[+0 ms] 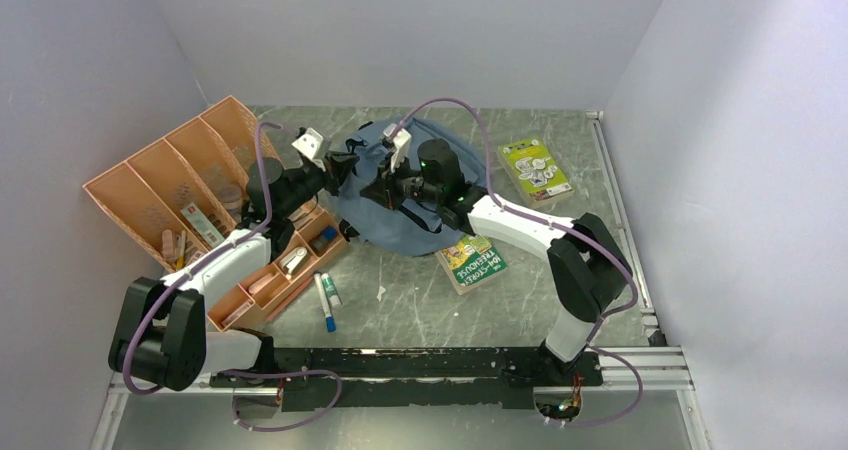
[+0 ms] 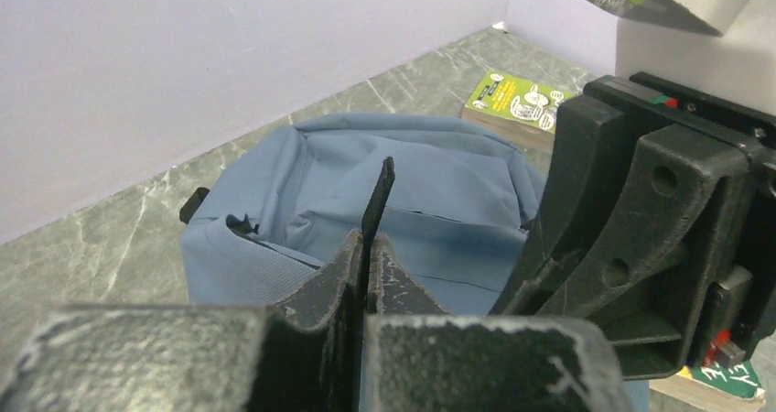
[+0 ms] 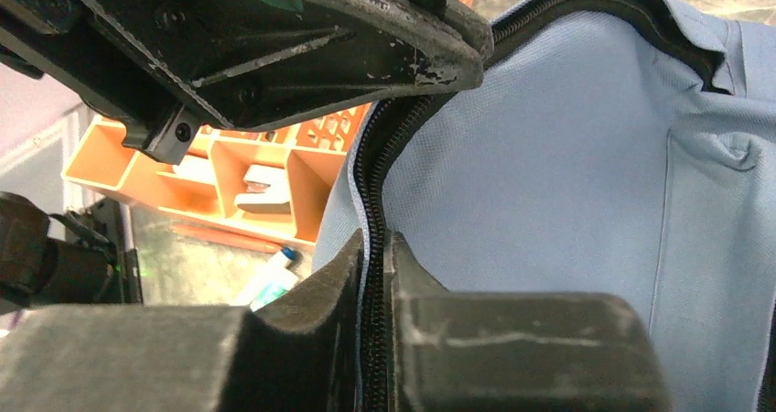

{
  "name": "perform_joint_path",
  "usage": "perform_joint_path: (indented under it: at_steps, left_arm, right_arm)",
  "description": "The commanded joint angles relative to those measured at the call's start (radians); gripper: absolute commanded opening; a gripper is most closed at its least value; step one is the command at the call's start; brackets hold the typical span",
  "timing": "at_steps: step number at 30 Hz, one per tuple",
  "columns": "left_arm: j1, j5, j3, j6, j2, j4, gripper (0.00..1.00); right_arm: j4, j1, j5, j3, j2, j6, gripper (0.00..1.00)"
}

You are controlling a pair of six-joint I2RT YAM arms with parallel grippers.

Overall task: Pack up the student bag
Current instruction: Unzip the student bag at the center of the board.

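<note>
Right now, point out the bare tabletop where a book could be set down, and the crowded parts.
Bare table lies between the markers and the green book, toward the front rail. A thinner strip runs along the far wall behind the student bag. Crowded: around the bag and beside the orange tray.

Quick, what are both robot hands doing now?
Left gripper: closed on a thin black tab.
Right gripper: closed on the zipper edge of the student bag.

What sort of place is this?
Probably a robot lab test cell, not a classroom: plain white walls box in a stone-patterned table, the left arm and right arm are bolted to a rail, and the backpack, books and orange tray look staged.
</note>
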Motion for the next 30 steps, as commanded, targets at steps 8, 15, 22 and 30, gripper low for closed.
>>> perform_joint_path:
  at_steps: [8, 15, 22, 30]
  left_arm:
    - [-0.005, -0.236, 0.164, -0.098, 0.08, -0.068, 0.05]
    - [-0.004, -0.391, 0.237, -0.099, 0.16, -0.089, 0.05]
    - [-0.003, -0.321, 0.38, -0.046, 0.304, -0.137, 0.05]
    - [0.019, -0.407, 0.481, -0.014, 0.363, -0.255, 0.05]
  right_arm:
    - [0.137, 0.029, -0.12, -0.162, -0.106, -0.074, 0.0]
    - [0.105, 0.04, -0.13, -0.257, -0.184, -0.159, 0.0]
    - [0.039, 0.067, -0.152, -0.311, -0.239, -0.327, 0.0]
    - [0.064, 0.076, -0.06, -0.365, -0.29, -0.348, 0.0]
